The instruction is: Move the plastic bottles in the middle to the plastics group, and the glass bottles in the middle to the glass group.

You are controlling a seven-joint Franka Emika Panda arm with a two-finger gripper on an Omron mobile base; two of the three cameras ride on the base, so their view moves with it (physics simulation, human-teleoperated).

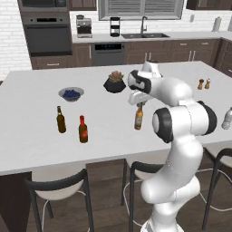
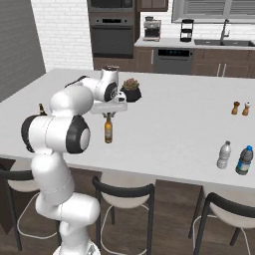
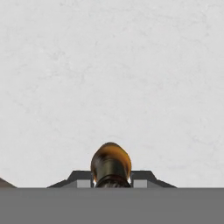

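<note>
white tabletop (image 1: 36, 136) in a kitchen (dark cabinets behind); the arm reaches forward and down, fingers (image 2: 108, 116) closed on the amber bottle (image 2: 108, 130) at its neck.

The white arm rises from its base, bends at the dark-jointed elbow and reaches forward over the counter; the wrist turns the hand straight down; the gripper (image 1: 140, 105) points vertically, its two dark fingers (image 3: 81, 177) closed on the neck of the amber bottle (image 2: 108, 130); in the hand view the bottle's cap sits between the fingertips.
</note>
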